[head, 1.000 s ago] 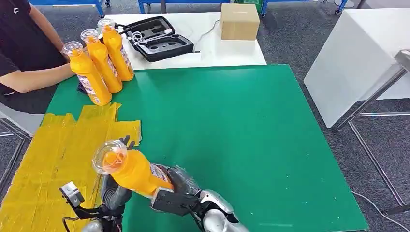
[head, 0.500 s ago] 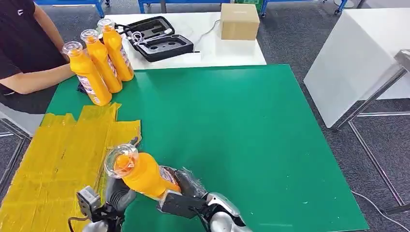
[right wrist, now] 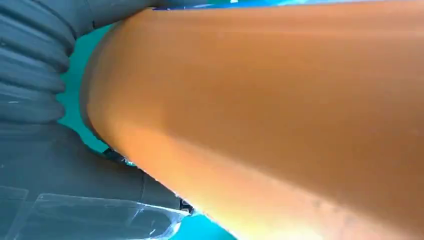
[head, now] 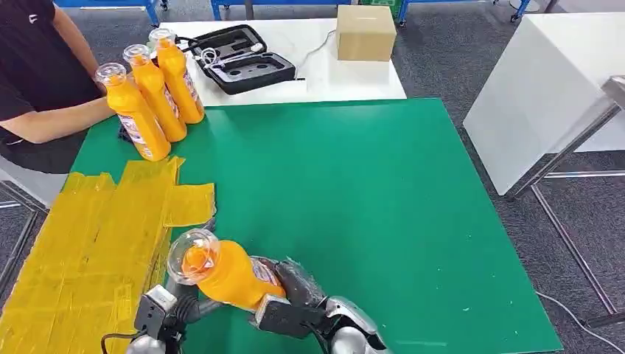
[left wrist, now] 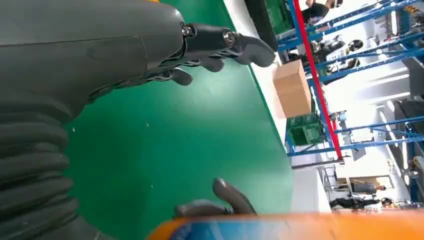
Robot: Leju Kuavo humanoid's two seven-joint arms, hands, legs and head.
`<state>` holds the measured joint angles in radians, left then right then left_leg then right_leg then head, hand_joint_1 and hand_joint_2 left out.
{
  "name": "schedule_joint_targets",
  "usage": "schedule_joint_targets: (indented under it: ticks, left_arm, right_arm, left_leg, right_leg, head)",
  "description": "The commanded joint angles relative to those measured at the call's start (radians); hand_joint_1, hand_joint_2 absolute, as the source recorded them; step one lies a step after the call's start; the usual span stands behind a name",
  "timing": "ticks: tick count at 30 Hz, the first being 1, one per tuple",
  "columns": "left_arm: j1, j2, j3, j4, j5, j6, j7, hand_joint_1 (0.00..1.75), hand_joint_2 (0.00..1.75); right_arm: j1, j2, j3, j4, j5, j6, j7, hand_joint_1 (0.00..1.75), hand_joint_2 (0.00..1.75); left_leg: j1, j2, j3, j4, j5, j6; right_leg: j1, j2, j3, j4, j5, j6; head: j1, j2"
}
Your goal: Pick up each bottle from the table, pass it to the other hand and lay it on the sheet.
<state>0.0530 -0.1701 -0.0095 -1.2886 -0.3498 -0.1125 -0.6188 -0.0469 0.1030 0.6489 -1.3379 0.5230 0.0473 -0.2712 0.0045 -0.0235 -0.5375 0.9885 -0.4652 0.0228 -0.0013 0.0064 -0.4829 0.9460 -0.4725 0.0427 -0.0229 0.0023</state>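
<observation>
An orange bottle (head: 225, 273) with a clear cap is tilted above the near edge of the green table (head: 354, 199), cap toward the yellow sheet (head: 81, 243). My right hand (head: 295, 295) grips its lower body; up close the bottle (right wrist: 280, 115) lies against the hand's grey cover (right wrist: 45, 75). My left hand (head: 180, 299) sits just below the bottle's neck, fingers apart. In the left wrist view its fingers stretch out at the top, and the dark fingers beside the bottle (left wrist: 300, 227) are my right hand's. Three more orange bottles (head: 151, 96) stand upright at the table's far left corner.
A person's forearm (head: 51, 122) rests by the standing bottles at the far left. Behind the green table, a white table carries an open black case (head: 239, 59) and a cardboard box (head: 365, 33). Another white table (head: 545, 81) stands to the right.
The held bottle has shifted right with my right hand. My left hand has moved right, coming in under the bottle's neck.
</observation>
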Motion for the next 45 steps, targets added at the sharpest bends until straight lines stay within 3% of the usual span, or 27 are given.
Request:
schedule_joint_targets:
  ticks: [1, 12, 17, 28, 33, 38, 45]
  left_arm:
    - [-0.026, 0.010, 0.042, 0.071, 0.002, -0.004, -0.006, 0.00, 1.75]
    - [0.008, -0.002, 0.093, 0.023, 0.019, -0.048, -0.038, 0.00, 1.75]
    - [0.028, -0.002, 0.110, -0.015, 0.038, -0.086, -0.047, 0.00, 1.75]
    - [0.037, -0.006, 0.135, -0.030, 0.069, -0.128, -0.047, 0.00, 1.75]
    - [0.034, -0.007, 0.133, -0.028, 0.074, -0.138, -0.049, 0.00, 1.75]
    - [0.028, -0.013, 0.095, -0.019, 0.157, -0.258, -0.045, 0.00, 1.75]
    - [0.029, -0.018, 0.083, -0.020, 0.155, -0.257, -0.045, 0.00, 1.75]
  right_arm:
    - [0.029, -0.073, -0.010, -0.078, -0.008, 0.002, -0.008, 1.75, 1.75]
    - [0.083, -0.123, -0.052, -0.137, -0.011, -0.011, -0.004, 1.75, 1.75]
    - [0.111, -0.173, -0.149, -0.197, -0.046, -0.030, -0.010, 1.75, 1.75]
    - [0.124, -0.177, -0.411, -0.273, -0.120, 0.019, -0.026, 1.75, 1.75]
    - [0.111, -0.173, -0.423, -0.254, -0.122, 0.034, -0.025, 1.75, 1.75]
    - [0.067, -0.143, -0.388, -0.186, -0.087, 0.059, -0.029, 1.75, 1.75]
    - [0.058, -0.138, -0.382, -0.177, -0.082, 0.058, -0.029, 1.75, 1.75]
  left_leg:
    - [0.000, 0.000, 0.000, -0.001, 0.000, 0.000]
    - [0.000, 0.002, 0.000, 0.000, 0.000, -0.001]
    - [0.000, 0.000, 0.000, 0.000, 0.000, 0.000]
    - [-0.001, 0.000, -0.001, 0.000, 0.000, 0.000]
    - [-0.001, 0.001, -0.001, 0.000, 0.000, 0.000]
    - [0.000, 0.003, 0.000, 0.000, 0.000, -0.001]
    - [0.000, 0.002, 0.000, 0.000, 0.000, -0.001]
  right_leg:
    - [0.000, -0.001, 0.001, -0.001, 0.000, 0.000]
    - [0.000, -0.001, 0.001, -0.001, 0.000, 0.000]
    - [0.000, -0.001, 0.000, -0.001, 0.000, 0.000]
    - [0.000, -0.001, 0.000, 0.000, 0.000, 0.000]
    - [0.000, 0.000, 0.000, 0.000, 0.000, 0.000]
    - [0.000, 0.001, 0.000, 0.000, 0.001, 0.000]
    - [0.000, 0.001, 0.000, -0.001, 0.001, 0.000]
  head:
    - [0.000, 0.000]
    - [0.000, 0.000]
    - [0.000, 0.000]
    - [0.000, 0.000]
    - [0.000, 0.000]
    - [0.000, 0.000]
    - [0.000, 0.000]
